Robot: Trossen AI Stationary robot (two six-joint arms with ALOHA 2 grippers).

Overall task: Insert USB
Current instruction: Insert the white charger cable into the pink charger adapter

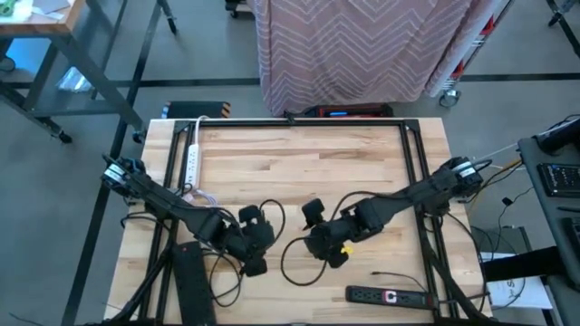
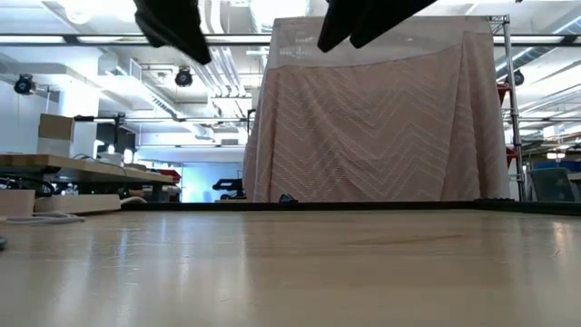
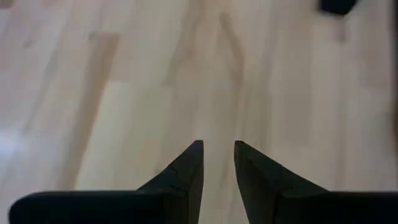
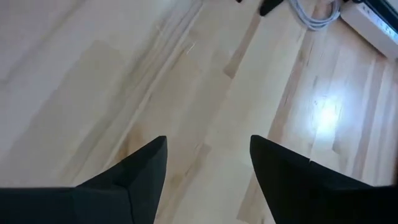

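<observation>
Two tools: both are being held well above the worktop [image 1: 299, 167], near its middle.
Left tool [image 3: 217, 163]: fingers narrowly parted, nothing gripped.
Right tool [image 4: 208, 163]: fingers standing wide, nothing between them.
USB plug: cannot be located; black cable [image 1: 294, 263] is lying between the arms.
Power strip [image 1: 388, 295]: lying at the front right.
Risk: cable being snagged; plug being missed while unsighted.

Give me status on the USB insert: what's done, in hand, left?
Done: nothing visible. No plug shows seated in the black power strip or the white power strip. In hand: nothing; the left gripper and right gripper both show bare table between their fingers. Left: the pickup and the insertion.
</observation>
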